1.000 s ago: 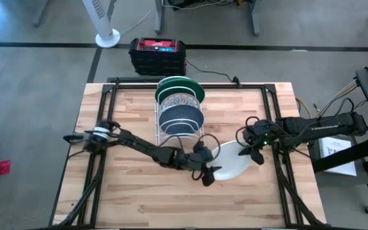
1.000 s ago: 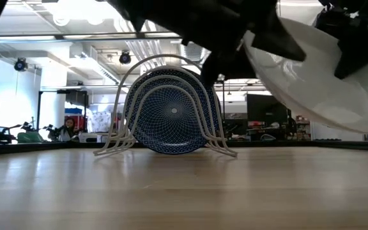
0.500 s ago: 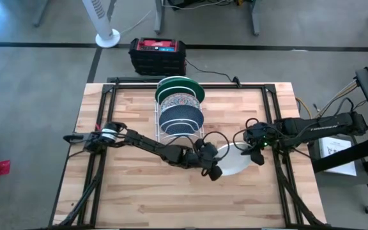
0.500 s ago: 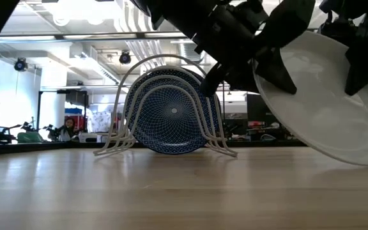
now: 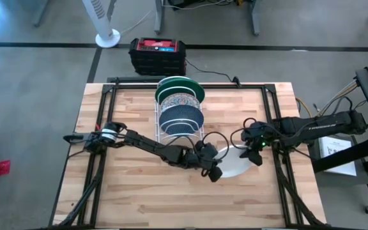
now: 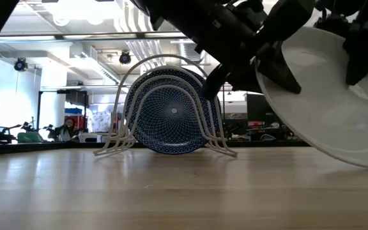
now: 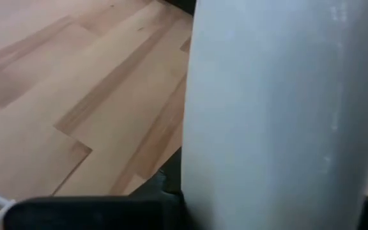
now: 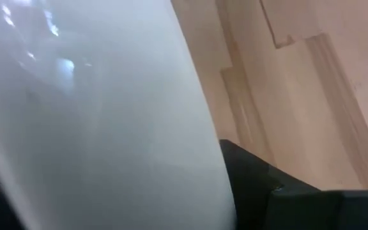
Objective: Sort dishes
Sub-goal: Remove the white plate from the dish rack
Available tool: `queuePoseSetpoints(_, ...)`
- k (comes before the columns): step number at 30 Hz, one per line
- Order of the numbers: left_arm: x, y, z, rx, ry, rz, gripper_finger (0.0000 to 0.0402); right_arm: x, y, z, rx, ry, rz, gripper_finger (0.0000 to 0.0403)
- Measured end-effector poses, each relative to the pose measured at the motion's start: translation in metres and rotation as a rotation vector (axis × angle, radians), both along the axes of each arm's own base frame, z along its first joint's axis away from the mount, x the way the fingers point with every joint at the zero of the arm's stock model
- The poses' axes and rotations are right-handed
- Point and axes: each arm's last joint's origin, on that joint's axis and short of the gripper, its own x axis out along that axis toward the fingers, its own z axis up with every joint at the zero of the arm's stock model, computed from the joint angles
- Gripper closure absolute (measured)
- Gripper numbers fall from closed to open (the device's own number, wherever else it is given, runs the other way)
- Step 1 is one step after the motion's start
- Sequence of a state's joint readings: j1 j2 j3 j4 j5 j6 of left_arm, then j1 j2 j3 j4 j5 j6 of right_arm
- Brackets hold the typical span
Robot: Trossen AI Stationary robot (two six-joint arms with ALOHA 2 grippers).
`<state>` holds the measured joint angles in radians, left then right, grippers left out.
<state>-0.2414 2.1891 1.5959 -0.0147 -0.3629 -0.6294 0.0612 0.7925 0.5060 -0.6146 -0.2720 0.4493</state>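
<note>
A white wire rack (image 5: 168, 131) stands at table (image 5: 133, 198) centre; red-topped black case (image 5: 158, 55) and white fan (image 5: 103, 22) occupy the upper floor area.

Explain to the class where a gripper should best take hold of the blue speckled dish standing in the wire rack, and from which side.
Probably by the top of its rim, coming down from above. The blue speckled dish stands on edge in the white wire rack, at the front of the row, so its upper rim is exposed, while the rack's wire loops curve across its face and other dishes stand close behind it.
</note>
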Motion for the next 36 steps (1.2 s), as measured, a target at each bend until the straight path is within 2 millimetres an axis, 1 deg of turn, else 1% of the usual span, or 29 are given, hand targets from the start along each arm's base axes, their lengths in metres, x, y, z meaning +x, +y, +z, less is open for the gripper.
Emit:
queuePoseSetpoints(5,0.000,-0.001,0.000,-0.036,-0.004,-0.005,0.0352,0.000,0.001,0.006,0.022,0.014,0.011,0.0272)
queuePoseSetpoints(14,-0.001,-0.005,-0.002,-0.171,0.013,-0.003,0.0352,-0.004,0.001,0.005,0.044,0.069,0.001,0.0252)
queuePoseSetpoints(17,-0.002,-0.005,-0.003,-0.201,0.025,0.006,0.0352,-0.006,0.000,0.005,0.037,0.095,-0.005,0.0243)
queuePoseSetpoints(20,-0.003,-0.005,-0.005,-0.227,0.044,0.018,0.0352,-0.009,-0.001,0.010,0.015,0.126,-0.019,0.0238)
queuePoseSetpoints(24,-0.004,-0.005,-0.005,-0.257,0.049,0.040,0.0352,-0.014,-0.002,0.020,-0.031,0.174,-0.043,0.0241)
queuePoseSetpoints(29,-0.004,-0.005,-0.006,-0.303,0.054,0.067,0.0352,-0.018,-0.004,0.038,-0.082,0.198,-0.070,0.0249)
queuePoseSetpoints(34,-0.005,-0.007,-0.007,-0.361,0.068,0.062,0.0352,-0.022,-0.006,0.061,-0.155,0.143,-0.095,0.0257)
queuePoseSetpoints(36,-0.005,-0.008,-0.007,-0.368,0.070,0.055,0.0352,-0.024,-0.007,0.067,-0.175,0.111,-0.098,0.0263)
